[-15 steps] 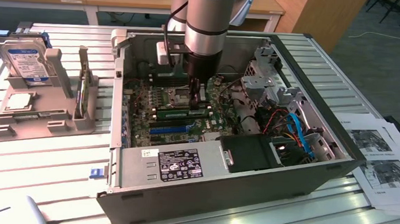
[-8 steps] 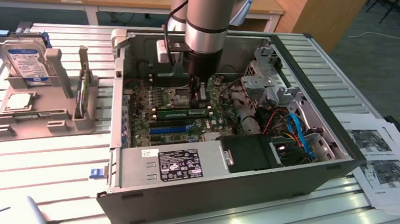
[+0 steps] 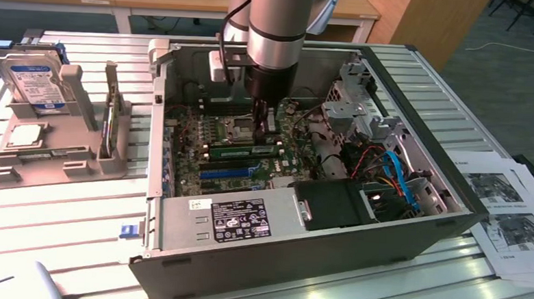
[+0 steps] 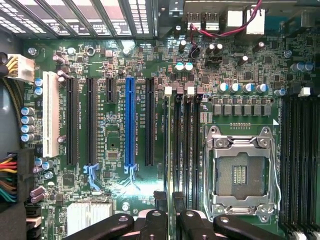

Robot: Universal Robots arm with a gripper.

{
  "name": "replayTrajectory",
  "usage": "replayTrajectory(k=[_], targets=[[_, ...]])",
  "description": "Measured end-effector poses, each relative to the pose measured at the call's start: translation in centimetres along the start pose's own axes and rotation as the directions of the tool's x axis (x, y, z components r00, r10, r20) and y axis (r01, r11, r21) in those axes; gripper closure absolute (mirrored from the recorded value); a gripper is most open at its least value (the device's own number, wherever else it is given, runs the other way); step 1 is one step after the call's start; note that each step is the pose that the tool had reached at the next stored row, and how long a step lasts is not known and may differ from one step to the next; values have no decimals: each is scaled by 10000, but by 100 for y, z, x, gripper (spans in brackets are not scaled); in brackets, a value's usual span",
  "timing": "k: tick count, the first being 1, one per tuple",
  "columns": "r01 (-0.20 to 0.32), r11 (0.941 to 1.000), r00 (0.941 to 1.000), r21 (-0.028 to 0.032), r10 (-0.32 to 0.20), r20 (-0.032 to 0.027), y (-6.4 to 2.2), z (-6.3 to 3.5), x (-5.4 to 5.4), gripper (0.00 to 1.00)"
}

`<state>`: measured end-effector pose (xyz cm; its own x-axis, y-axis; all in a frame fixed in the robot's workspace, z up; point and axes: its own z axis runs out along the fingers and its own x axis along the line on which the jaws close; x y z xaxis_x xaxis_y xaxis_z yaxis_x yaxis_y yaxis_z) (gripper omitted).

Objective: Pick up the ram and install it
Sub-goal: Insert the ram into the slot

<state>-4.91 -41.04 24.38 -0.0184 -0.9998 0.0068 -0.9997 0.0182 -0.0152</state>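
Observation:
A long green ram [image 3: 239, 150] with pale labels stands on edge in the memory slots [image 4: 182, 145] between the empty CPU socket [image 3: 241, 127] and the blue slot [image 3: 229, 172]. My gripper [image 3: 262, 132] reaches down into the open computer case, directly over the end of that stick at the exterior view's right. In the wrist view my gripper [image 4: 170, 202] has its black fingertips [image 4: 160, 202] a narrow gap apart, straddling the end of one slot. Whether they pinch the stick is unclear.
The case [image 3: 289, 253] lies open on a slatted table, with a power supply [image 3: 236, 220] at the near side and a tangle of cables [image 3: 394, 173] on the exterior view's right. A grey holder [image 3: 56, 155] holds a hard drive [image 3: 35, 82] and a thin upright board [image 3: 115, 124]. Papers [image 3: 510, 217] lie beside the case.

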Motion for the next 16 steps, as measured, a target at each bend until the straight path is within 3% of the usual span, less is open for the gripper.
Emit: replayTrajectory(k=[16], targets=[[0, 10000, 10000, -4, 0, -17, -2, -150, 1, 82]])
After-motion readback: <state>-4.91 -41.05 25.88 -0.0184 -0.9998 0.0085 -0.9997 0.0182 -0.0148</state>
